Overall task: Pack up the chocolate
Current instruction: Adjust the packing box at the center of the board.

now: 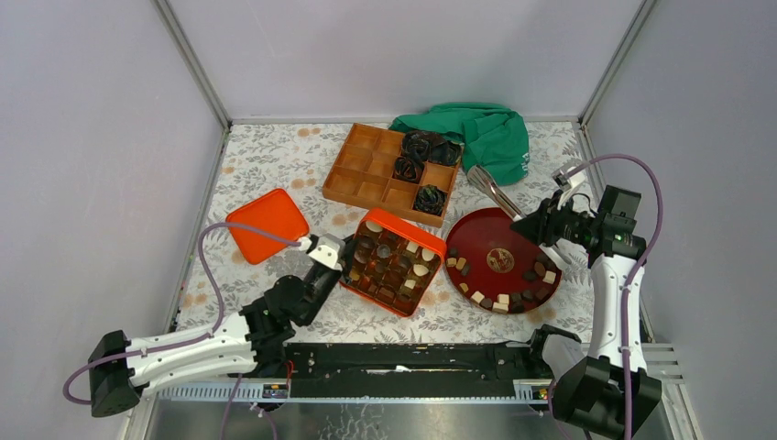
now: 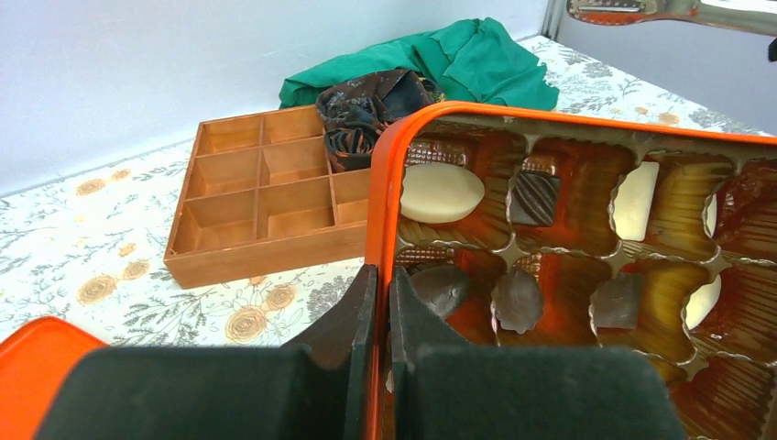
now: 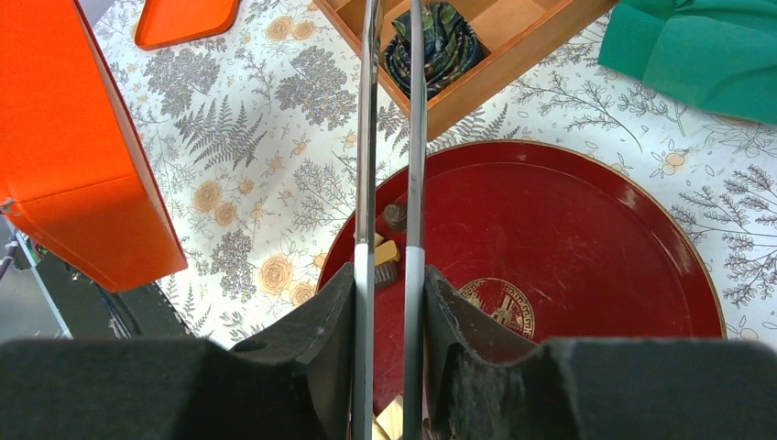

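Left claw [image 1: 343,260] [image 2: 383,284] is clamped on the left wall of the square orange box [image 1: 412,227] [image 2: 385,183], one finger inside the rim and one outside. We see chocolate pieces [image 1: 394,261] [image 2: 442,192] in the box's brown moulded pockets, dark, tan and cream-white. More lie along the near edge of the round dark-red plate [image 1: 499,234] [image 3: 568,238], just right of the box. Right claw [image 1: 541,223] [image 3: 389,284] hangs over the plate's far-right rim, gripping silver metal tongs [image 1: 490,188] [image 3: 414,137] that reach far-left past the rim. On the far worktop [image 1: 275,165] we note a wooden divided tray [image 1: 362,165] holding black crinkled bundles [image 1: 421,151], with a green cloth [image 1: 486,133] beyond it. A flat orange lid [image 1: 268,223] lies left of the box.
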Tool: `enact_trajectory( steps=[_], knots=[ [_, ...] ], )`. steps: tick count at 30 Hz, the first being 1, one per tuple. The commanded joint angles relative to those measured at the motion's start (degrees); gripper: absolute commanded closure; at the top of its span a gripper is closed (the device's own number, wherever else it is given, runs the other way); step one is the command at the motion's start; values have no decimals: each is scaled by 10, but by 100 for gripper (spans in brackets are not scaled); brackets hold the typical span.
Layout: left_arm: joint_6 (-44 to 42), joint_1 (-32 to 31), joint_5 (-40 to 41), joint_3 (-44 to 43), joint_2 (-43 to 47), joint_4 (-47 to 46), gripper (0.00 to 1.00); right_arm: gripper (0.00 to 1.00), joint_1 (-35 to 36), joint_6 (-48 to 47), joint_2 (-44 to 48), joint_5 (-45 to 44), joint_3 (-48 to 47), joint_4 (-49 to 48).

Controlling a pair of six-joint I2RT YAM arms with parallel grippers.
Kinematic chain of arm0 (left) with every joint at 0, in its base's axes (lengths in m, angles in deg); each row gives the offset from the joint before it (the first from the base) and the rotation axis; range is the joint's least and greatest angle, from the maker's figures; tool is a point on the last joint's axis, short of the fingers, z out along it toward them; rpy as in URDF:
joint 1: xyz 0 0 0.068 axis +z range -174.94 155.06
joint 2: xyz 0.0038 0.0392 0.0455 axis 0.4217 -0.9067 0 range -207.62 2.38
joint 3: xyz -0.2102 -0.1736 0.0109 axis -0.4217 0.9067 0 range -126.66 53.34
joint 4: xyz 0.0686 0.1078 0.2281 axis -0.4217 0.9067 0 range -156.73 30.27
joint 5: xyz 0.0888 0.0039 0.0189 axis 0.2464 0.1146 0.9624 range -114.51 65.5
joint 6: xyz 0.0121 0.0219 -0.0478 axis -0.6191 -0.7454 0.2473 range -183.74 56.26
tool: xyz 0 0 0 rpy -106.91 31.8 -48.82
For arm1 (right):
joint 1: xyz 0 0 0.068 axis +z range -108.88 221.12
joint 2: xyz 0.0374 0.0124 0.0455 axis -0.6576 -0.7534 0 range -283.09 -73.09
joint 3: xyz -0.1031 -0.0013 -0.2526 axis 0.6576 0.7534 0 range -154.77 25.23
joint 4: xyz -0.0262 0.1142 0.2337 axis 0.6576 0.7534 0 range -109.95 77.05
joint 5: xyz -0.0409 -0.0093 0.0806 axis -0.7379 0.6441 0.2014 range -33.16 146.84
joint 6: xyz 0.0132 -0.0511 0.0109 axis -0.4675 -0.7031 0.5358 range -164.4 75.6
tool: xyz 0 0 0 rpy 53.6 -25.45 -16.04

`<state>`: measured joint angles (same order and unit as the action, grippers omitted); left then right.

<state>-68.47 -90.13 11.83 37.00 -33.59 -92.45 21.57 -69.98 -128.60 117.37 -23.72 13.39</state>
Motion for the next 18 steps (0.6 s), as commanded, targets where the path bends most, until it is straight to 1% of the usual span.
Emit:
enact_trajectory(
  steps=[1,10,18],
  knots=[
    [-34,-11,32,-1,1,-139,100,65,-2,-13,1,2,-32,-2],
    [-75,-30,44,8,-19,-176,100,65,-2,-17,-3,-7,-30,1],
    [-90,-38,60,6,-39,-176,100,65,-2,-20,-8,-9,-30,4]
  ],
)
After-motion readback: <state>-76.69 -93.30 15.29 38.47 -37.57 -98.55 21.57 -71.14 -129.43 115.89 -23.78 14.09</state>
